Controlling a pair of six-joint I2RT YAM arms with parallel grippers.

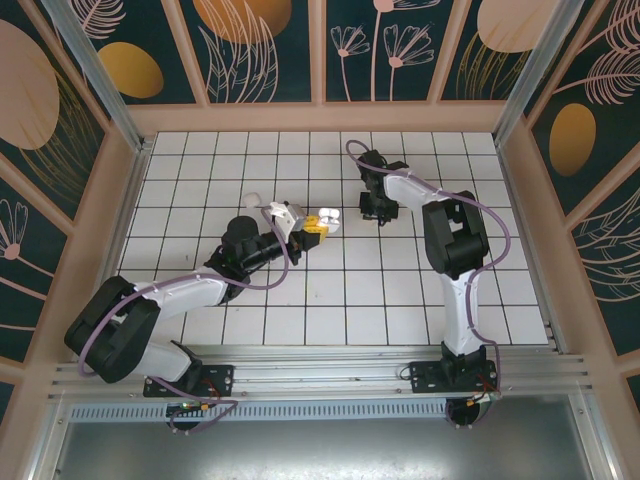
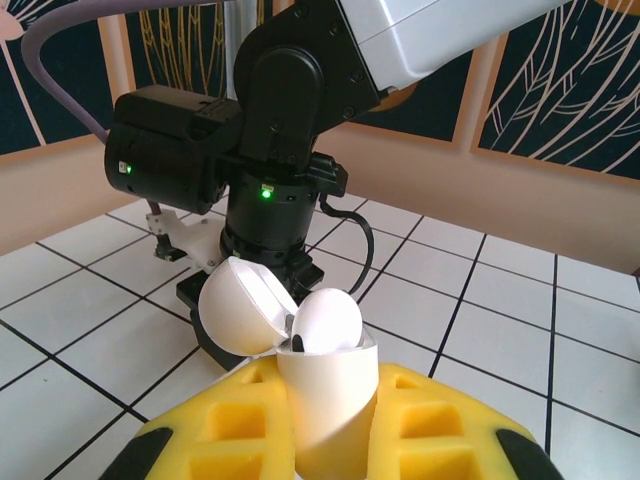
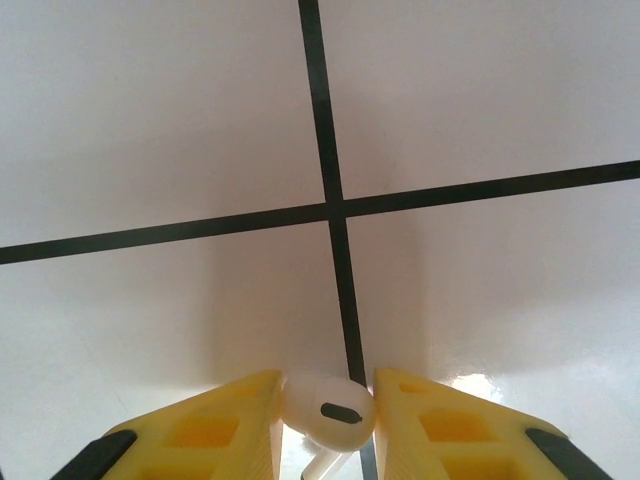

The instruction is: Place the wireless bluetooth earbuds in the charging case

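Though floral-walled, white-tiled tbl (image 3: pixel 150 120) under earbud (image 3: pixel 328 408)

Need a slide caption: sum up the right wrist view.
Right gripper pinching a tiny glossy white plastic earbud over the white tiled table, near a black grout crossing.

In right claw (image 3: pixel 328 388), earbud (image 3: pixel 322 408); in left claw (image 2: pixel 328 420), charging case (image 2: pixel 335 385).

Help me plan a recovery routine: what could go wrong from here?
The right gripper pinches the earbud by its rounded head alone, so it might twist or slip out on the way over. The charging case stands clamped in the left gripper with its lid open; an off-centre push could tilt it or knock the lid shut.
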